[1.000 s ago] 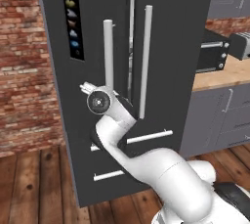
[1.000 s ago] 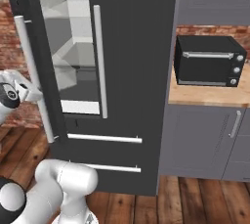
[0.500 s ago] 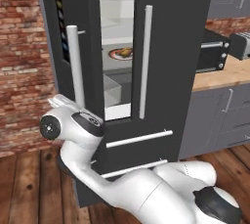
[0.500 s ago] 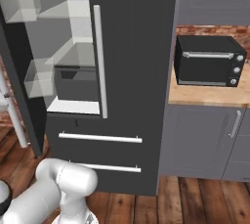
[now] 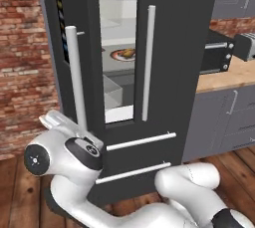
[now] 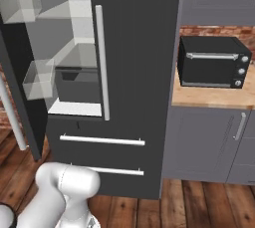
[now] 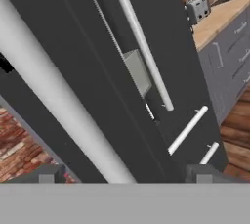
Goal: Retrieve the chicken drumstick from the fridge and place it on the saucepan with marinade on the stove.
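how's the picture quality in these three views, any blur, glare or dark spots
Left base view: even light, bright fridge interior, plate soft and blocky. Right base view: clear door bins look washed out, no glare on the oven. Hand view: the near door handle is large and smeared; tool tips dim.

A gap into the fridge [image 5: 189,48] shelves is left between the swung-out left door [image 5: 74,48] and the shut right door [image 5: 174,72].
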